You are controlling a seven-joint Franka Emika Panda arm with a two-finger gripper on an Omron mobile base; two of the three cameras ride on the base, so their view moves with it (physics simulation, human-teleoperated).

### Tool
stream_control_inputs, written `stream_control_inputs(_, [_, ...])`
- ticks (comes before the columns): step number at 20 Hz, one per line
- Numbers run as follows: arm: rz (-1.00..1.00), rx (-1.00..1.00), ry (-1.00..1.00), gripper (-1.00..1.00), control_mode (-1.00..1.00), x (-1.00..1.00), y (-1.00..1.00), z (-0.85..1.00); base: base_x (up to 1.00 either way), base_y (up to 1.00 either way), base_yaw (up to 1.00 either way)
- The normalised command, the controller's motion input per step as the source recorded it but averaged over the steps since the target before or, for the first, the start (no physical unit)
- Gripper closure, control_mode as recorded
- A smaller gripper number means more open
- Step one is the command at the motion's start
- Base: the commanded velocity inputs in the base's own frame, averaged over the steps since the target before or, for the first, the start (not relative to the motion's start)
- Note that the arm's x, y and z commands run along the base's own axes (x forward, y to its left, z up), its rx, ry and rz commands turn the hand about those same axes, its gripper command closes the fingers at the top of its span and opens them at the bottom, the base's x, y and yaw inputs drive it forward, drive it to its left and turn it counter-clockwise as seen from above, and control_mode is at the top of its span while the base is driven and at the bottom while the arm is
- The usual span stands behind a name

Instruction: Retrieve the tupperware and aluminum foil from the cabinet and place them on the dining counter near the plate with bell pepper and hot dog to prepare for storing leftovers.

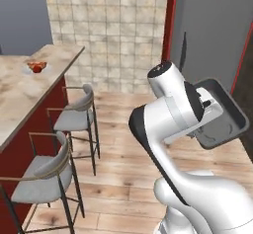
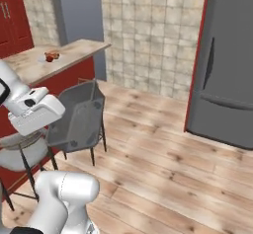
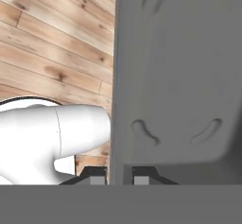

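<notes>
With the fingers (image 3: pixel 118 173) clamped on the tub (image 2: pixel 79 117) wall (tub tilted, clear of the stools), carry it level to the table (image 1: pixel 22 87) and set it beside the plate (image 1: pixel 36 68).

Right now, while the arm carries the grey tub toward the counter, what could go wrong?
1. The gripper pinches only one wall of the tupperware, which hangs tilted, so it may slip or swing loose.
2. Two stools stand along the dining counter; the wide tub could knock one on the way.
3. The plate sits near the counter's far end, so a careless set-down might push it.
</notes>
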Motion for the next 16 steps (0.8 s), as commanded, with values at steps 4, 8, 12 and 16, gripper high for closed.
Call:
stream_control_inputs(4, [0.00, 0.00, 0.00, 1.00, 1.00, 0.00, 0.00, 0.00, 1.00, -0.63, 0.40])
stream_control_inputs(8, [0.00, 0.00, 0.00, 1.00, 1.00, 0.00, 0.00, 0.00, 0.99, -0.65, 0.41])
stream_control_inputs(12, [0.00, 0.00, 0.00, 1.00, 1.00, 0.00, 0.00, 0.00, 1.00, -0.55, 0.42])
stream_control_inputs(16, [0.00, 0.00, 0.00, 1.00, 1.00, 0.00, 0.00, 0.00, 1.00, -0.41, 0.45])
